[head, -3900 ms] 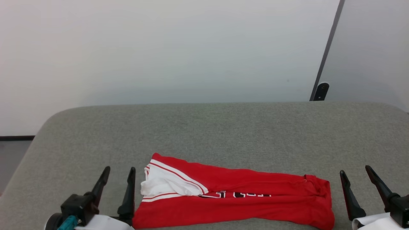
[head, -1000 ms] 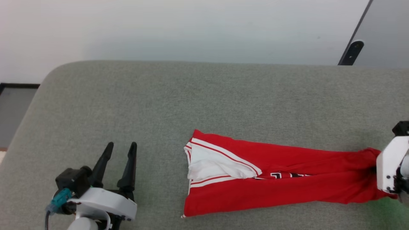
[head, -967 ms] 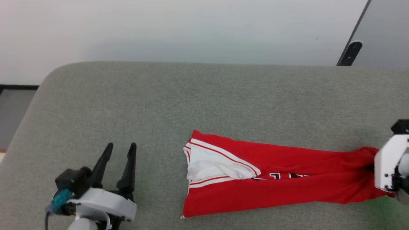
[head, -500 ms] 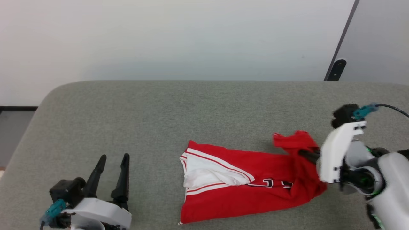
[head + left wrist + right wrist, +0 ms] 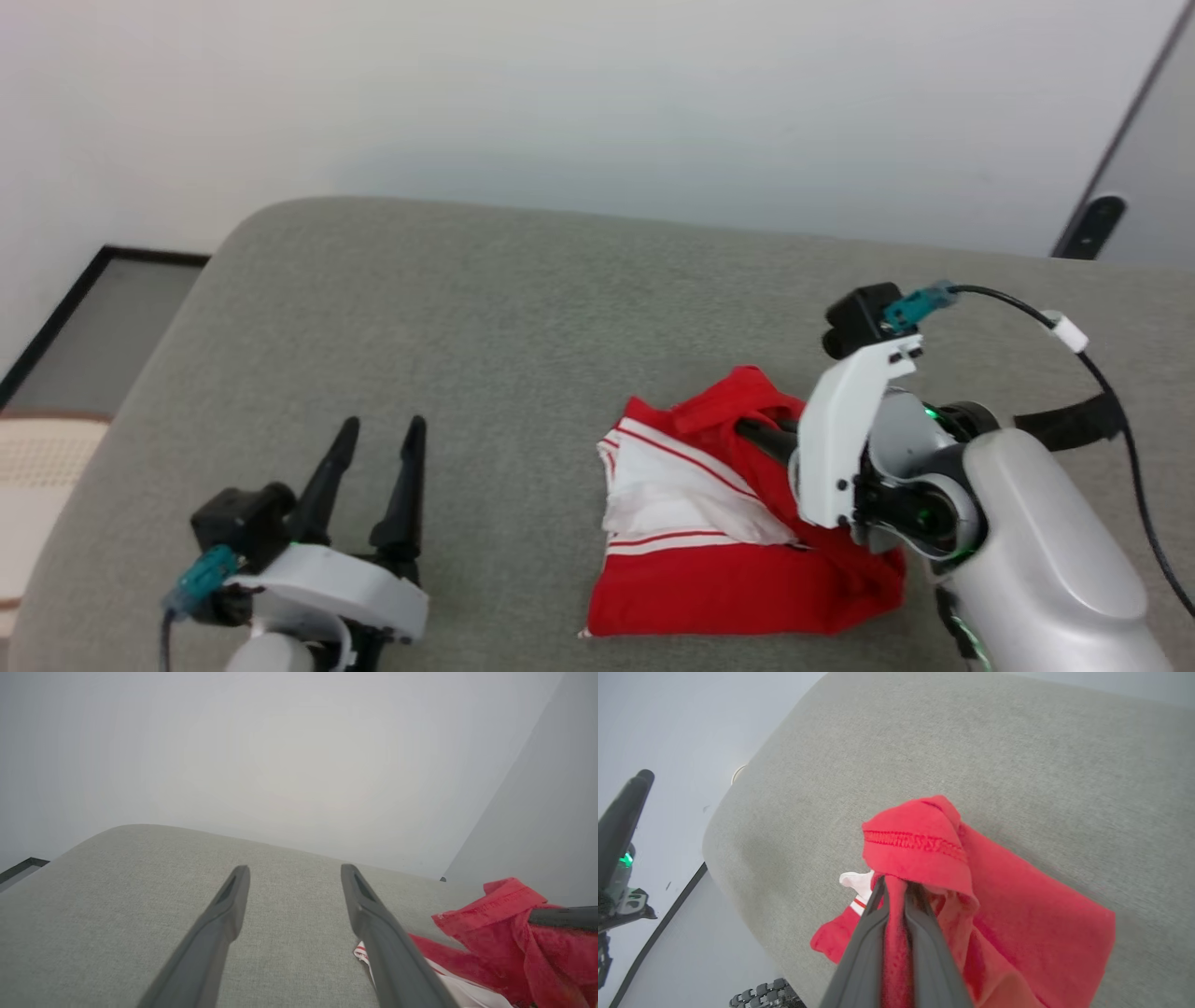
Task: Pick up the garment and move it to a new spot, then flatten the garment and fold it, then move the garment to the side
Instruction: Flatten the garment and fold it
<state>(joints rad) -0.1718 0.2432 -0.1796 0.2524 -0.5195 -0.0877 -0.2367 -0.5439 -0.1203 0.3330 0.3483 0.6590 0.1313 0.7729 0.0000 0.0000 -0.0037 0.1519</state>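
A grey upholstered cushion with rounded corners spreads across the middle and lower part of the head view. Behind it, at twelve o'clock, rises a plain white wall. At two o'clock a greyer panel adjoins the wall, with a small black bracket at its lower edge. At nine o'clock lies grey floor, edged by a black border. A beige perforated basket sits at eight o'clock.

Red garment folded, end lifted
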